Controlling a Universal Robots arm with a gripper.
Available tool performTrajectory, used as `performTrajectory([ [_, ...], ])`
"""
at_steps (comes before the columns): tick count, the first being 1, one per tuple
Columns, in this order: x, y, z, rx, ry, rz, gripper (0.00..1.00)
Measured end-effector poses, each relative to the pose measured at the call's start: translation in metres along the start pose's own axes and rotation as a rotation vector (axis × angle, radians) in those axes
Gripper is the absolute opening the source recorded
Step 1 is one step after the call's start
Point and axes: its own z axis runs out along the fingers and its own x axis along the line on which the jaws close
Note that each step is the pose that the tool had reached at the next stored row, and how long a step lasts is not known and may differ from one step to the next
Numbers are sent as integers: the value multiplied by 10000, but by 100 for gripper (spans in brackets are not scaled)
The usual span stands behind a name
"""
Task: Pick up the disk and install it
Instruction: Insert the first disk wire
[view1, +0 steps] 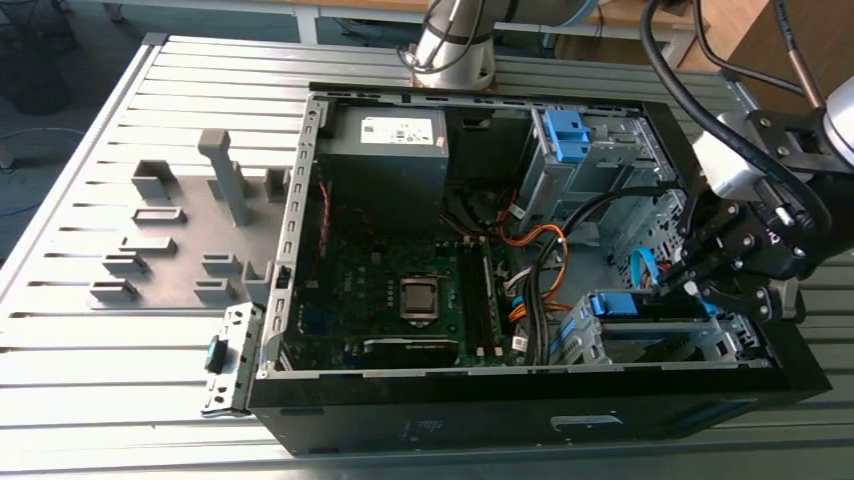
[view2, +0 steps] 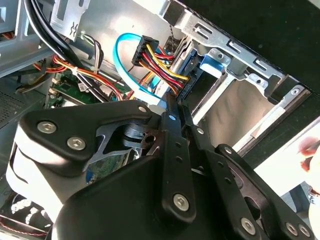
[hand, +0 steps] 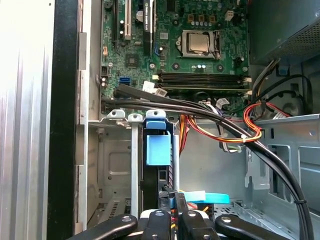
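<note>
The disk (hand: 159, 150) stands on edge in the lower drive cage (view1: 667, 335) of the open computer case (view1: 534, 390). Its blue carrier bracket (view1: 617, 303) faces the motherboard. In the exterior view my gripper (view1: 694, 288) hangs over that cage at the case's right end. In both wrist views the black fingers (hand: 181, 205) lie pressed together, shut, with their tips (view2: 171, 107) at the disk's near end, beside the power and data plugs (view2: 150, 50). I cannot tell whether they pinch any of the carrier.
Black and coloured cable bundles (hand: 225, 125) cross just above the cage. The motherboard (view1: 400, 290) covers the left and middle of the case floor, the grey power supply (view1: 387, 150) sits at the back, and an upper drive cage with a blue latch (view1: 567, 135) stands to its right. Grey fixtures (view1: 174, 230) stand on the slatted table.
</note>
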Motion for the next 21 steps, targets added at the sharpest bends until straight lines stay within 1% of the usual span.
performTrajectory([
  [4, 2, -3, 16, 0, 3, 0, 16],
  [7, 5, -5, 29, 0, -5, 0, 16],
  [12, 17, -5, 27, 0, -1, 0, 16],
  [15, 21, -7, 46, 0, 6, 0, 16],
  [21, 21, -7, 52, -1, 1, 0, 16],
])
